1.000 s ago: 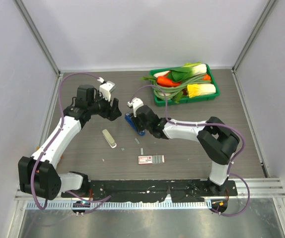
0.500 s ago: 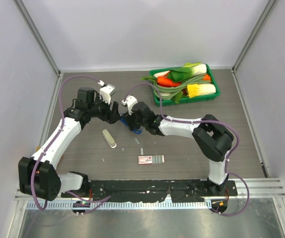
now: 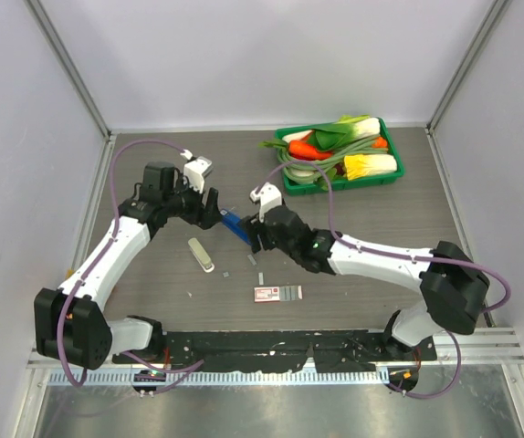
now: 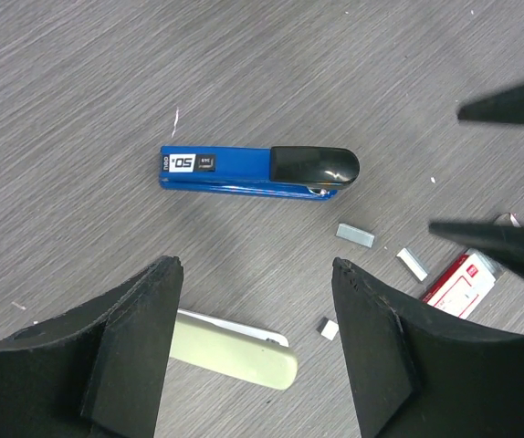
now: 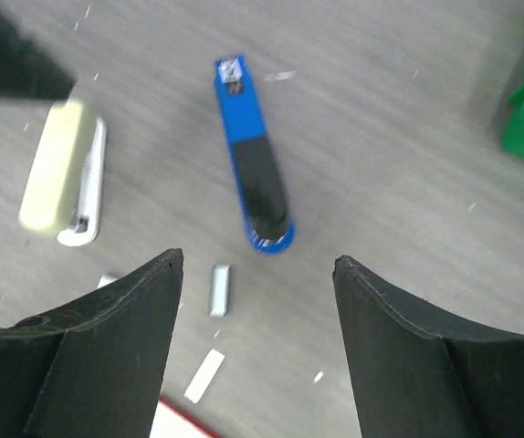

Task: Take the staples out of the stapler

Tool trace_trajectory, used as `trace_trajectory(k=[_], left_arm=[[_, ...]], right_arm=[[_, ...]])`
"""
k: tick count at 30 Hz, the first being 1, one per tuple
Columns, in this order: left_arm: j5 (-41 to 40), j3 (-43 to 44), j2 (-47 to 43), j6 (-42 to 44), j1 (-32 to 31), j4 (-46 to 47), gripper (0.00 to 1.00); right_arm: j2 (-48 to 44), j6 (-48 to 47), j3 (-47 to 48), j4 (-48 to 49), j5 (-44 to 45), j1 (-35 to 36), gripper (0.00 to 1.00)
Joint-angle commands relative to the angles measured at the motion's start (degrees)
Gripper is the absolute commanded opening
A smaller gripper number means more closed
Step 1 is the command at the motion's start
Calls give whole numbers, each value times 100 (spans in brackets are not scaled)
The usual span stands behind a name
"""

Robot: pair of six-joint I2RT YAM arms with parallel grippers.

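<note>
Where it lies flat, the stapler (image 4: 244,170) reads "50".

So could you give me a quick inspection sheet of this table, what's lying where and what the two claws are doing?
Surface: grey wood-grain table, a few pale specks.
Job's things: blue stapler lies on the table, touched by neither claw; loose staples beside it.
Clutter: cream oblong piece; red-and-white box; green tray of vegetables, far right.
Claws: left claw and right claw both open, empty, above the stapler.
Cables: purple cables loop along both arms.
Surroundings: pale walls, metal frame posts.
</note>
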Motion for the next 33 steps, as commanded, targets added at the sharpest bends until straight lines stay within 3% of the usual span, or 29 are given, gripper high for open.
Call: trace_trajectory(k=[1, 6, 11, 17, 33], left_arm=[[-40, 37, -90, 13, 9, 148, 71], [-75, 38, -46, 13, 9, 131, 71], [-76, 38, -20, 56, 9, 95, 72], [-32, 55, 33, 39, 9, 78, 72], [-102, -50, -90, 250, 9, -19, 72]], right_arm=[[-192, 1101, -253, -1050, 1055, 578, 69], [-403, 1875, -673, -1247, 1155, 1211, 66], [-728, 1859, -1078, -1151, 1155, 1669, 67], [-606, 1937, -1079, -1133, 1295, 1687, 68], [722, 2201, -227, -1203, 1454, 1652, 53]])
